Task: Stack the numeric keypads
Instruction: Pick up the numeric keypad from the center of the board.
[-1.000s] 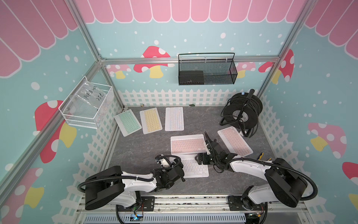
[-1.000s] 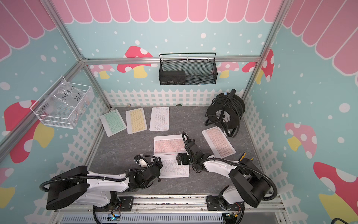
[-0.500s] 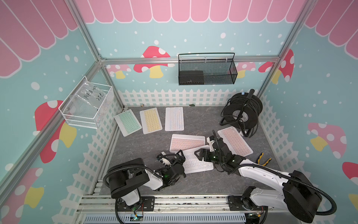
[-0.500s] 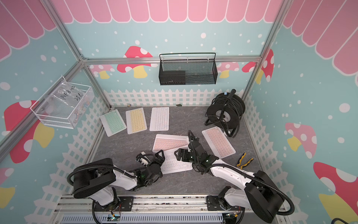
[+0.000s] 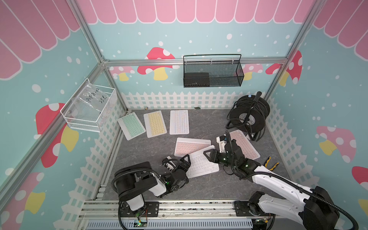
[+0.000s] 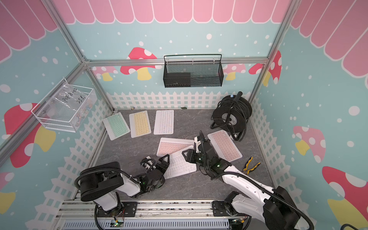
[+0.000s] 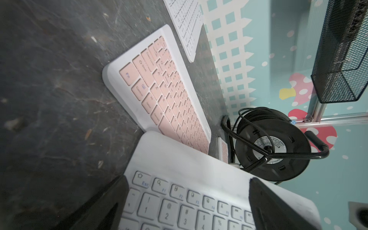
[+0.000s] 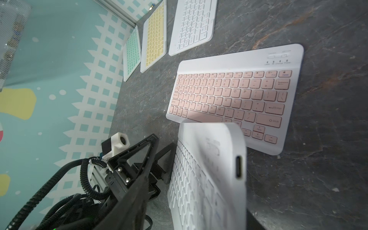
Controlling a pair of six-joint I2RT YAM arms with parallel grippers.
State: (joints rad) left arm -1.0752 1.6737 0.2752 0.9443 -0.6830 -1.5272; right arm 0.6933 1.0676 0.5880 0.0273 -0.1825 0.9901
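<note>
A white keypad (image 5: 201, 163) is tilted askew at the front, its right end raised and its far corner above a pink keypad (image 5: 191, 145). My right gripper (image 5: 209, 154) straddles its right edge. In the right wrist view one finger (image 8: 256, 221) sits under that keypad (image 8: 209, 179), and a gap shows before the other finger (image 8: 129, 199). My left gripper (image 5: 184, 160) stands open at the left short end, with the keypad (image 7: 189, 179) between its wide fingers (image 7: 278, 209). A second pink keypad (image 5: 244, 144) lies to the right. Mint green (image 5: 131, 125), yellow (image 5: 155, 123) and pale (image 5: 179, 121) keypads lie in a row at the back.
A black cable reel (image 5: 248, 117) stands at the back right, its cable beside the second pink keypad. Yellow-handled pliers (image 5: 270, 163) lie at the right. A black mesh basket (image 5: 213, 73) hangs on the back wall and a clear bin (image 5: 89, 111) on the left wall.
The white keypad has turned from lying square to askew, and its far corner has risen over the pink keypad. My right gripper's jaws have narrowed round its edge. The left gripper stayed wide open.
</note>
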